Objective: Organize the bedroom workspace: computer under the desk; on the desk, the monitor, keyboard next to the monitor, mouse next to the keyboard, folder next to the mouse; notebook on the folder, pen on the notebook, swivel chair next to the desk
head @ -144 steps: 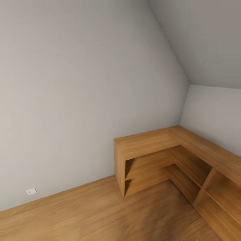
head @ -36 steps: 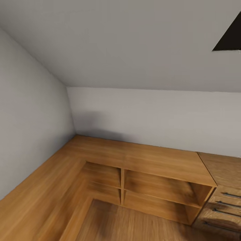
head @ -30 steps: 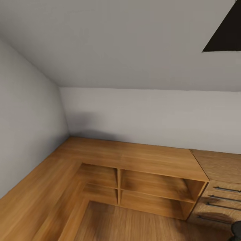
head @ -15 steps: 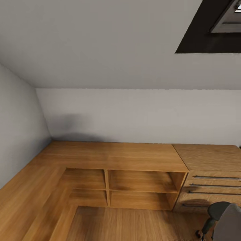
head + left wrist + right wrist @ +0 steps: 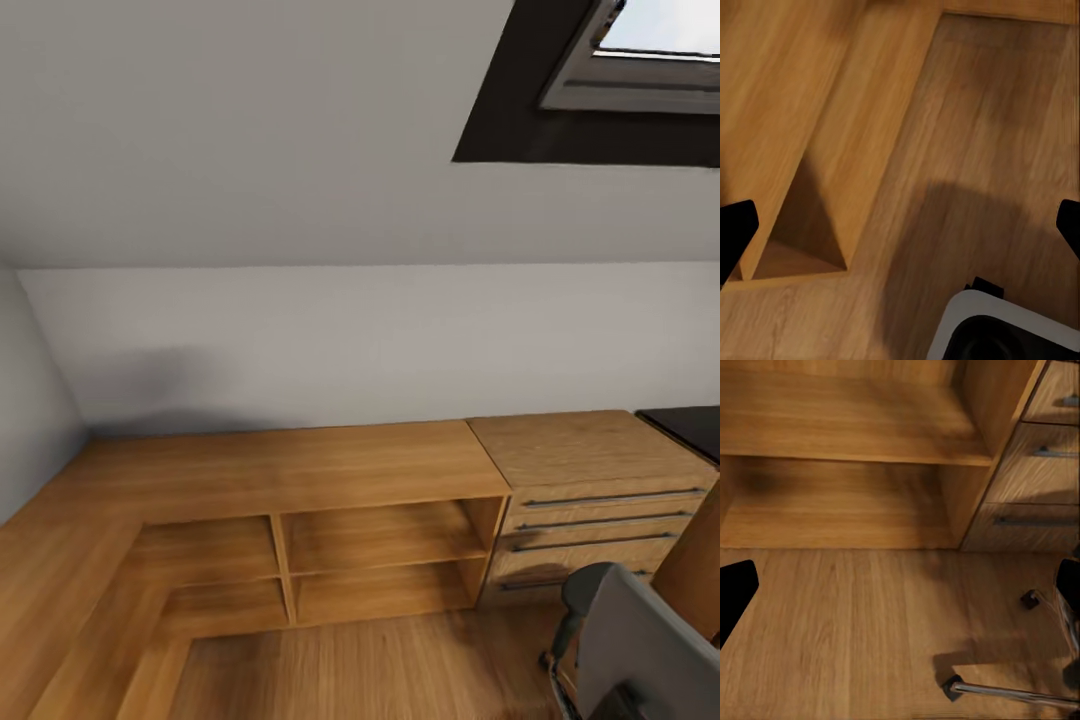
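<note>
View swung right; swivel chair (image 5: 640, 640) borders open floor (image 5: 380, 665).

My head view cuts the chair (image 5: 640, 650) off at its lower right corner: I see part of the grey back and one dark armrest, nothing of the seat. In my right wrist view its chrome base (image 5: 1020, 690) runs out of the picture, with two castors and parts of two spokes showing. The desk (image 5: 690, 425) is a black corner at the right edge, the rest out of sight. The skylight (image 5: 610, 80) is cropped by the top and right edges. My left fingertips (image 5: 736, 229) and right fingertips (image 5: 735, 589) are dark tips at the edges of their views, wide apart. A white and black rounded part (image 5: 1009, 330) is cut off, and I cannot tell what it is.
</note>
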You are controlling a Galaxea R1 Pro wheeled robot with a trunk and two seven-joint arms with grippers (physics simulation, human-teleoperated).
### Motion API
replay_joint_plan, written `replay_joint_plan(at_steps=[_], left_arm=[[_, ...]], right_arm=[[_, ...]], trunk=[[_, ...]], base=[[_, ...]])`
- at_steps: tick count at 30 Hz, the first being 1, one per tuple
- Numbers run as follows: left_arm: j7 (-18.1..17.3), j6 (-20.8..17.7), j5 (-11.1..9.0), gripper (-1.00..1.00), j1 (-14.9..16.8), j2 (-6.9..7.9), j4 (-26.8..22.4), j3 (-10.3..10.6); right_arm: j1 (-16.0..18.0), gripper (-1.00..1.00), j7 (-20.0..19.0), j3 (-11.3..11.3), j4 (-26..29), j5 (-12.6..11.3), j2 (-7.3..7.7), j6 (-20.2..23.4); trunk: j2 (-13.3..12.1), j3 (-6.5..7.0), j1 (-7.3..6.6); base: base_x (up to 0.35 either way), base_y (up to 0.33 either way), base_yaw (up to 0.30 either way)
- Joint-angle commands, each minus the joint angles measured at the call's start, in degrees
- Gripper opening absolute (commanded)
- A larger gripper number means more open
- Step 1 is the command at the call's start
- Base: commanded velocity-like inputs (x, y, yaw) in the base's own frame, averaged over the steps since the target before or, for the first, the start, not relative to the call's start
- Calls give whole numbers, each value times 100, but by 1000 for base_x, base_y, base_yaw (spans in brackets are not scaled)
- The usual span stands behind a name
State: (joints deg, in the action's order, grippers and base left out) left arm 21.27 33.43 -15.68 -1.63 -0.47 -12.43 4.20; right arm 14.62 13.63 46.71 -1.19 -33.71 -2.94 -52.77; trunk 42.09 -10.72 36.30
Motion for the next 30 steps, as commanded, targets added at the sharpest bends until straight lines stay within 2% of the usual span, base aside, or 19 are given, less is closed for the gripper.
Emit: replay_joint_plan(at_steps=[1, 19, 30], left_arm=[[33, 6, -40, 100, -4, 2, -14, 46], [35, 6, -40, 100, -4, 3, -14, 46], [35, 6, -40, 100, -4, 3, -14, 46]], right_arm=[[6, 100, 35, 48, -13, -13, -5, -12], [6, 100, 89, 54, -6, -15, -5, 40], [6, 100, 96, 51, -4, -30, -11, 167]], trunk=[[6, -7, 1], [6, -22, 1], [6, -98, 1]], base=[[0, 0, -300], [0, 0, -295], [0, 35, -177]])
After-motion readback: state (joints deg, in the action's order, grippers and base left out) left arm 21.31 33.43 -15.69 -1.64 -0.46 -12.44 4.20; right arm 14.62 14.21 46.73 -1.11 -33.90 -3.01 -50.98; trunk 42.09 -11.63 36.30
